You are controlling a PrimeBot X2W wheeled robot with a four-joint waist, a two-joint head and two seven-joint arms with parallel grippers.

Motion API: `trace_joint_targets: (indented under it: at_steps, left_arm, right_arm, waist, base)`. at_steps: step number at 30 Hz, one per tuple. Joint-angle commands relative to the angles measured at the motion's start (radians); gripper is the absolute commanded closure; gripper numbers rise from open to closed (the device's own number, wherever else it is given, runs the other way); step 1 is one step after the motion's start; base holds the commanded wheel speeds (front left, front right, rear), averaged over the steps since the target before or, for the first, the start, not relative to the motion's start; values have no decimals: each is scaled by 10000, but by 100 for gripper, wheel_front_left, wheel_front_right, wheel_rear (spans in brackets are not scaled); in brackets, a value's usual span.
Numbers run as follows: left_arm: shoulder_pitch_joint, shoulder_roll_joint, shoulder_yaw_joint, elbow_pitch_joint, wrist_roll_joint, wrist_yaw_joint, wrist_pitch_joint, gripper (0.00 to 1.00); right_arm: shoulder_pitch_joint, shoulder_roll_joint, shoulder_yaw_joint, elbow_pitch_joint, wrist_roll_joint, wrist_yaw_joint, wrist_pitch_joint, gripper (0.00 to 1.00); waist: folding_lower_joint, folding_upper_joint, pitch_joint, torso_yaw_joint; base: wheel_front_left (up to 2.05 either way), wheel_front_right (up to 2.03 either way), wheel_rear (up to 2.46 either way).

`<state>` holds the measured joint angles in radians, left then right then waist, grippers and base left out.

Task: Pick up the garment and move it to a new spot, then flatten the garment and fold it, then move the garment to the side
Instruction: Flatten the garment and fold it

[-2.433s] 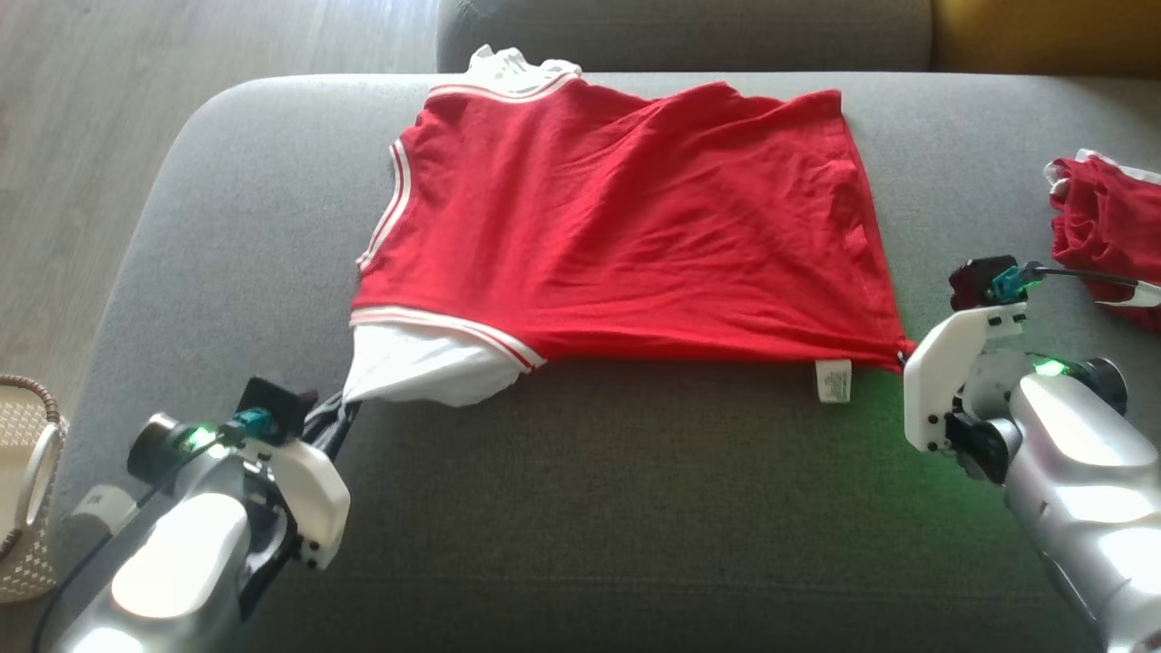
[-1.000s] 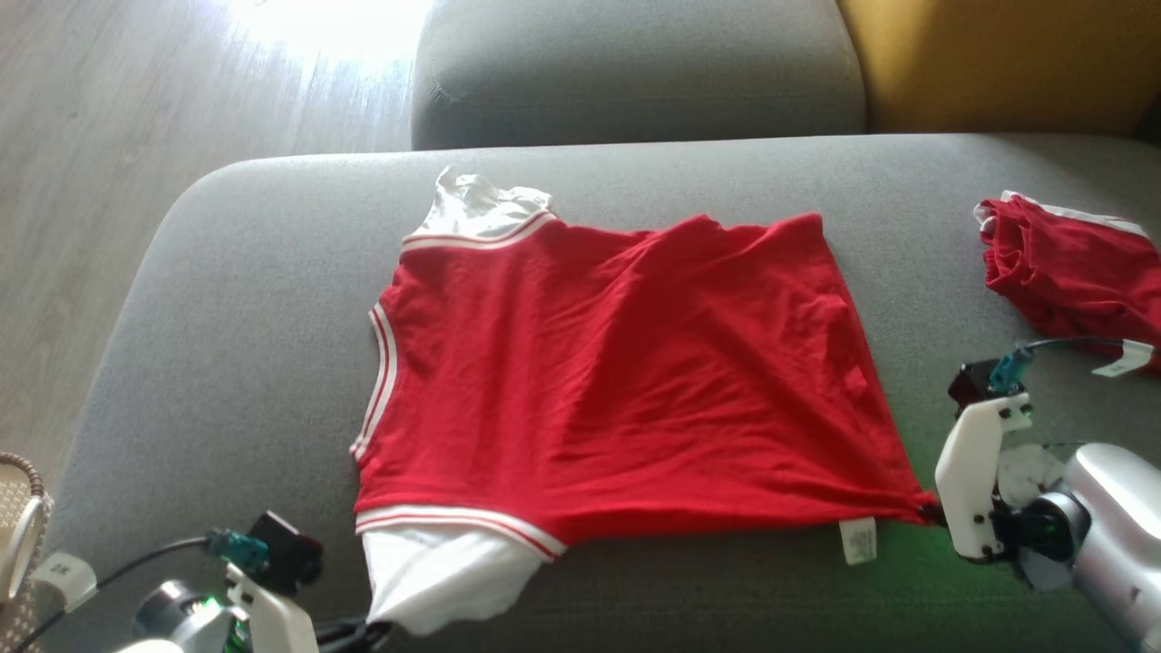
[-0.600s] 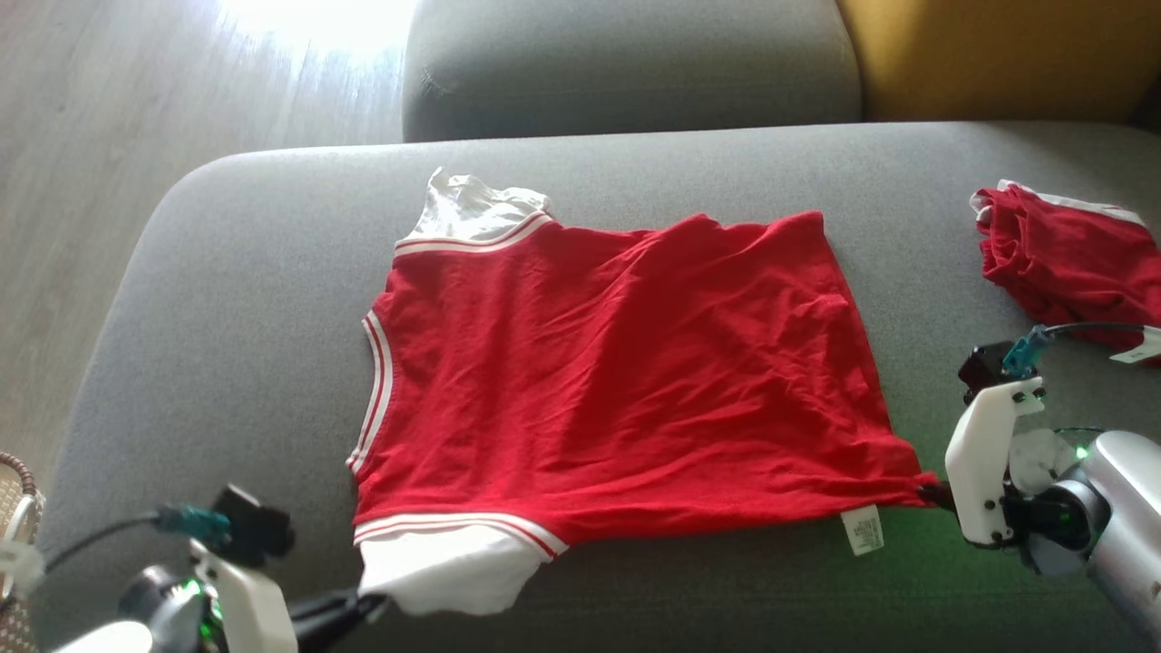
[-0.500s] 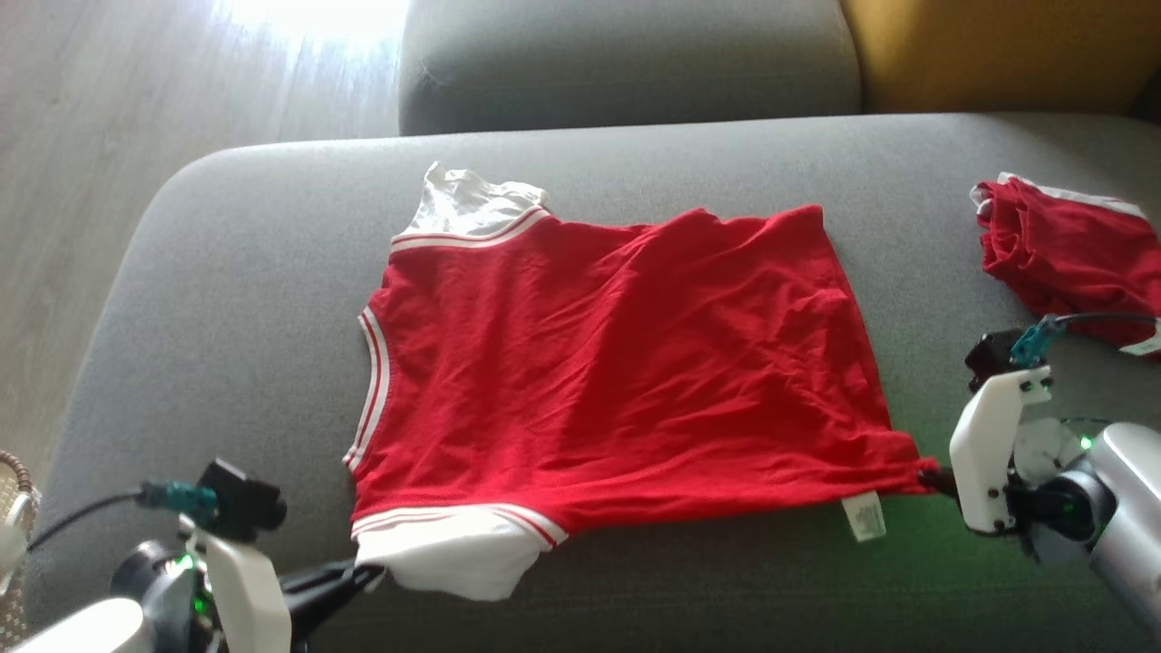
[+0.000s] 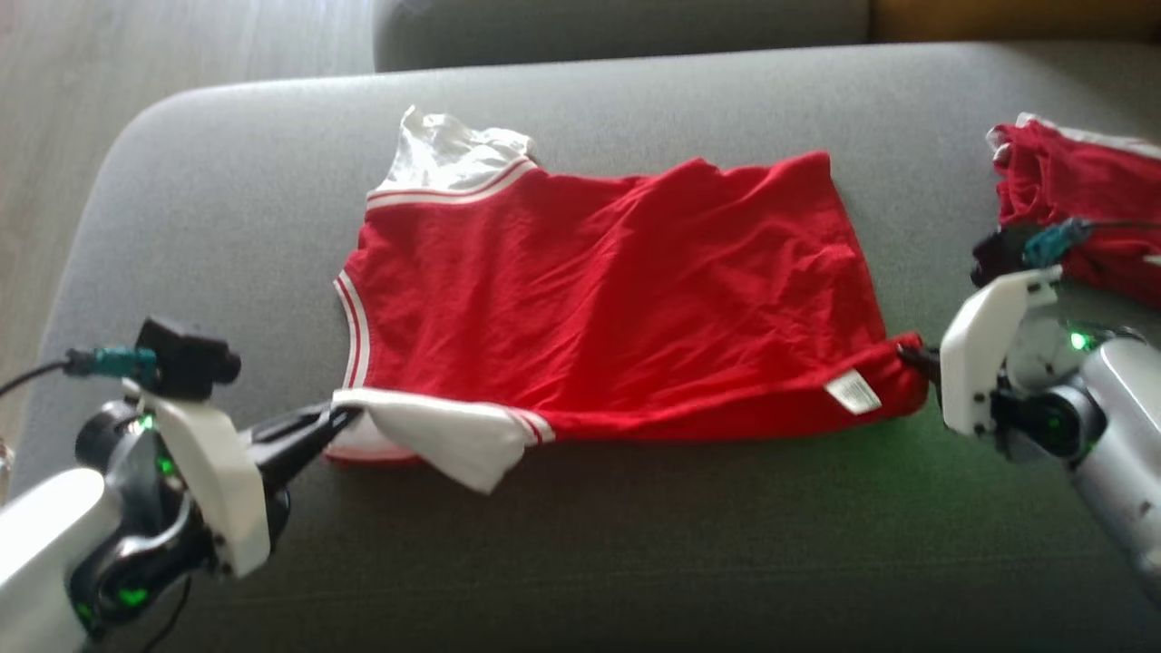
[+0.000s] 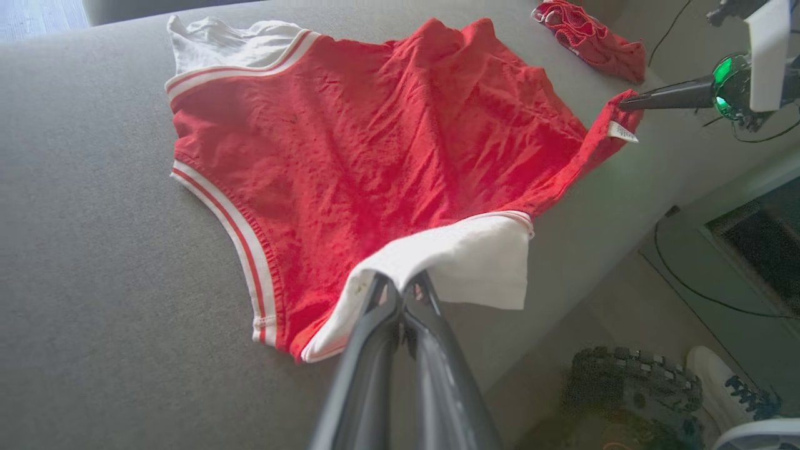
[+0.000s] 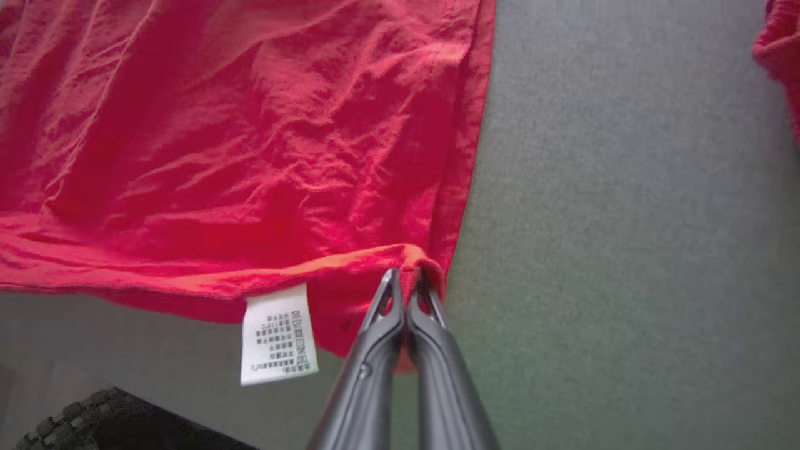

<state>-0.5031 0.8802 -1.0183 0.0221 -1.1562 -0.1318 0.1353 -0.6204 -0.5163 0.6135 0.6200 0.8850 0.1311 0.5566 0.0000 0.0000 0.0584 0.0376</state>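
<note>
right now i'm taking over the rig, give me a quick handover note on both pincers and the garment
Left pincer: shut on the white corner flap of the red garment with white striped trim.
Right pincer: shut on its red hem corner beside the white care label.
Garment lies spread on the grey fabric sofa cushion, near edge lifted; a crumpled red cloth sits far right.
Done: spread, mostly flat. Left: fold, then move aside.
</note>
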Motion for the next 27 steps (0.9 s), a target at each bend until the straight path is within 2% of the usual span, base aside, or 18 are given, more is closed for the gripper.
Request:
trace_joint_targets:
  at_steps: [1,7,18,27]
  left_arm:
    - [-806,230,663,31,-73,12,-127,100]
    - [-1389,-91,644,695,221,12,-210,100]
    - [-2410,-1151,573,2696,1079,349,-452,100]
    - [-3084,-2067,511,4074,1345,373,-634,100]
  right_arm:
    - [-411,44,-101,-157,-150,-4,-239,100]
    - [-957,344,-219,258,-566,-4,-830,100]
    - [-1805,919,-75,1173,-1008,-4,-1832,100]
    - [-2111,1050,298,1476,-927,-4,-1967,100]
  waist:
    - [0,0,299,-44]
    - [0,0,800,-94]
    - [0,0,1550,-148]
    - [0,0,1860,-246]
  base:
    - [0,0,0]
    - [0,0,0]
    - [0,0,0]
    - [0,0,0]
